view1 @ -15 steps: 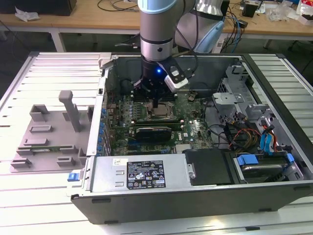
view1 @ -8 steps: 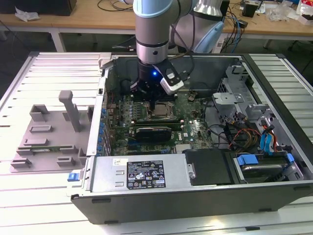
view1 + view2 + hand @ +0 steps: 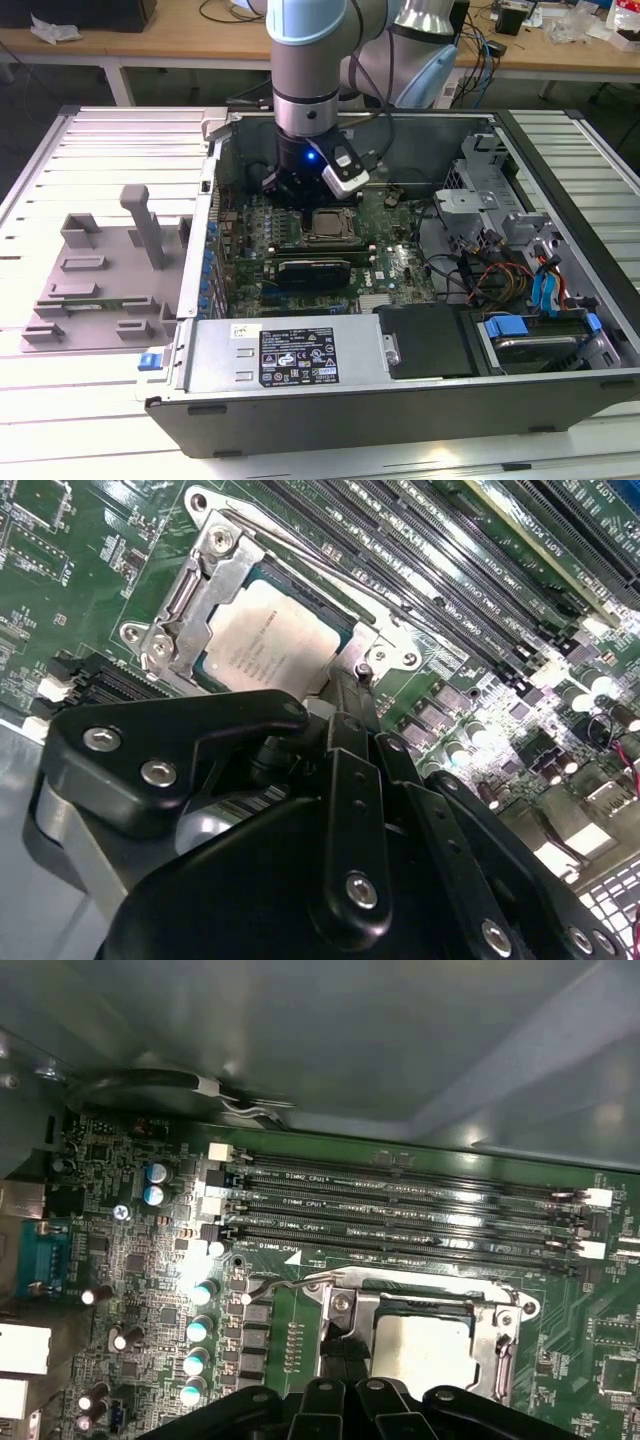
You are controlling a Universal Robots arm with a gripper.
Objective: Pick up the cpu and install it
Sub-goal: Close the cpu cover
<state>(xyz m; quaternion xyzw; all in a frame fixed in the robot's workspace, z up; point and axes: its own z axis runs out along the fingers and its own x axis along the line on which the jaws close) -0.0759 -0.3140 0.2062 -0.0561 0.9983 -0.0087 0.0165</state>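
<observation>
Workshop benches stand behind a slatted tabletop carrying an open computer case. Its cpu lies flat in the socket at the middle of the motherboard, upper left of centre in the second wrist view. A silvery load plate frames it, there to hold it seated. Directly above, the gripper hangs with its fingers drawn narrow and empty. The tips are by the socket's edge, probably at the retaining lever, though contact is hard to judge.
</observation>
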